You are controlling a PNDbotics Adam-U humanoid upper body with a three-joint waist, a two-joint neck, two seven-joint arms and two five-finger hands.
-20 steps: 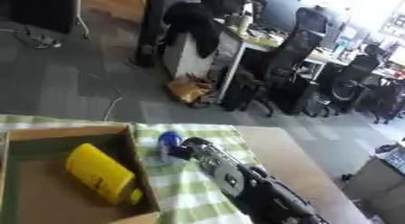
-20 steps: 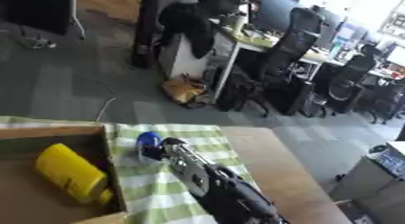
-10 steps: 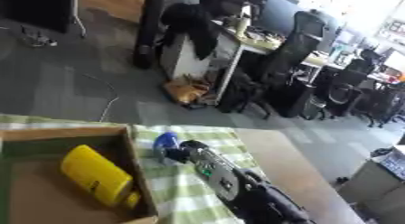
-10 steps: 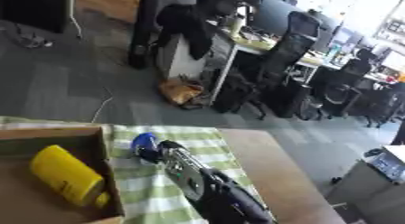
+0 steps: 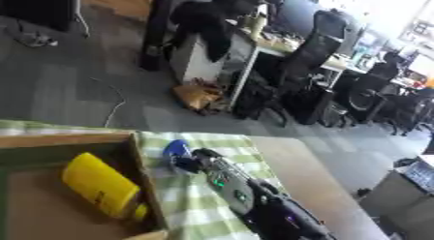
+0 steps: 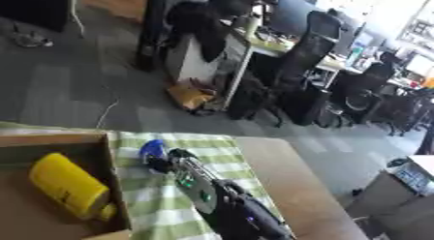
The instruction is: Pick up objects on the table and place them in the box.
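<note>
A yellow bottle (image 5: 100, 189) lies on its side inside the cardboard box (image 5: 142, 170) at the lower left. Just right of the box wall, a blue object (image 5: 176, 151) rests on the green-checked cloth (image 5: 198, 205). My right hand (image 5: 194, 161) reaches in from the lower right along a black arm and sits against the blue object, its fingers open. The left hand shows in neither view.
The bare wooden tabletop (image 5: 308, 176) runs along the right of the cloth. Beyond the table's far edge is grey floor with a desk, a brown bag (image 5: 196, 95) and several black office chairs (image 5: 315, 55).
The whole picture has shifted a little, so the head moved. The right hand stays at the blue object beside the box; no clear move of the things.
</note>
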